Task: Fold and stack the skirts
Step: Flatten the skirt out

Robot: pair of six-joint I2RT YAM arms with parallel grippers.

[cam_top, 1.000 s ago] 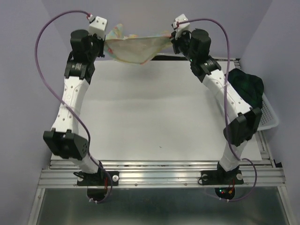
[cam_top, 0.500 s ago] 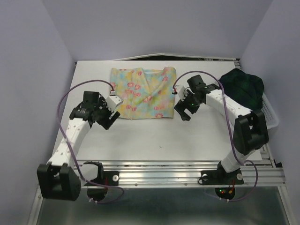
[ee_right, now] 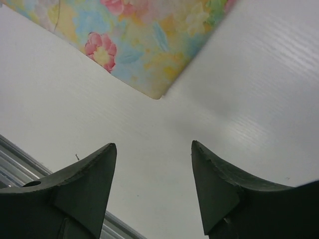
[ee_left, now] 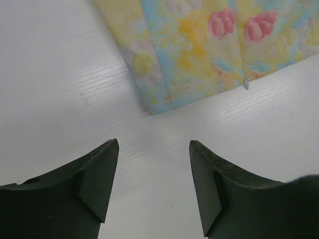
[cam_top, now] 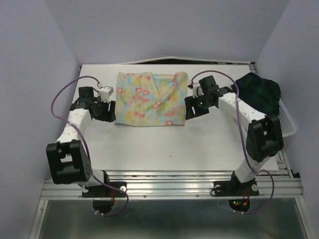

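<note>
The pale yellow flower-print skirt (cam_top: 151, 98) lies spread flat at the back middle of the white table (cam_top: 149, 144). Its near left corner (ee_left: 149, 110) shows in the left wrist view, its near right corner (ee_right: 157, 94) in the right wrist view. My left gripper (cam_top: 110, 110) hangs open just off the skirt's left edge, nothing between its fingers (ee_left: 99, 174). My right gripper (cam_top: 189, 112) stands open just off the right edge, its fingers (ee_right: 214, 184) empty too. The dark plaid skirt (cam_top: 259, 92) sits bunched in the white basket (cam_top: 286, 124) at the right.
The white basket stands off the table's right side, behind the right arm's elbow. Purple cables loop from both wrists. Aluminium rails (cam_top: 169, 181) run along the table's near edge by the arm bases.
A second ago both grippers held the flower-print skirt up at the back. They laid it flat, let go, and now sit open beside its left and right edges.
</note>
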